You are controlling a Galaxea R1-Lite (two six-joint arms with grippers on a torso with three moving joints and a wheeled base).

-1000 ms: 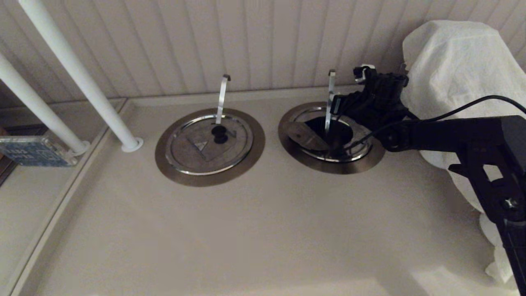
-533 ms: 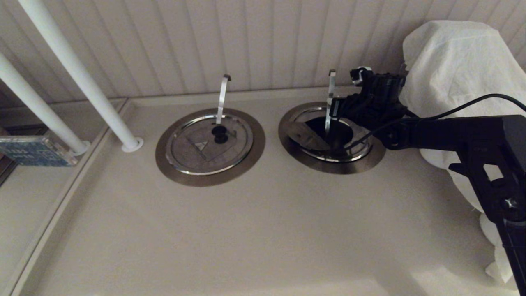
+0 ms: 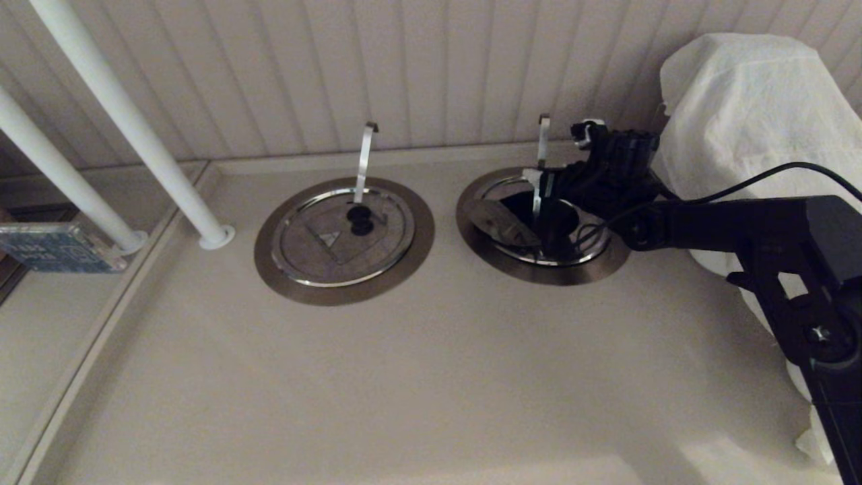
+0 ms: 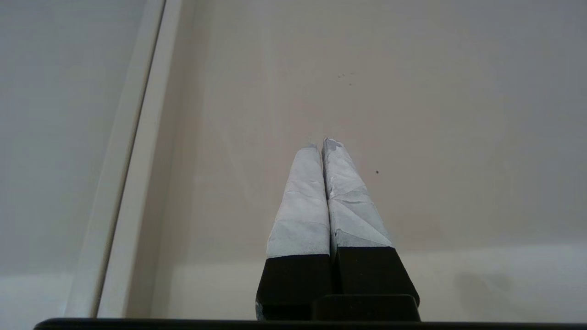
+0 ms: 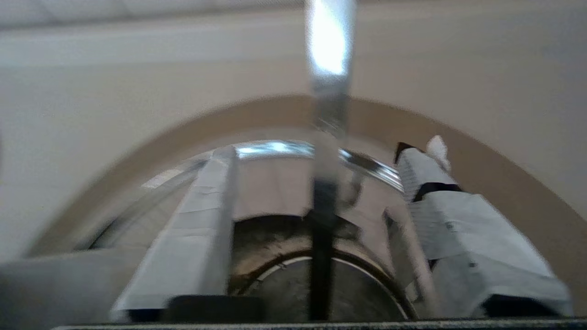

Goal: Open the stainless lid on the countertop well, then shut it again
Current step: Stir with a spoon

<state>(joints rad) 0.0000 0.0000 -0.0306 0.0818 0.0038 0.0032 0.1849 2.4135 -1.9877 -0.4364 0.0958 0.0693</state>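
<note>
The countertop well on the right stands partly uncovered, its dark inside showing. The stainless lid has a steel section tilted at the well's left side. A flat steel utensil handle rises from the hole. My right gripper hovers over the back of the well. In the right wrist view the right gripper is open, with the utensil handle between its taped fingers and untouched. The dark well bottom lies below them. My left gripper is shut over bare counter.
A second steel lid with a black knob lies flat on the left well, its own handle upright. Two white poles slant at the left. A white cloth-covered object stands right of my right arm. The panelled wall is close behind.
My right gripper's fingers have gone from shut to open, and the hand has sunk slightly toward the well. The tilted lid section looks unmoved.
</note>
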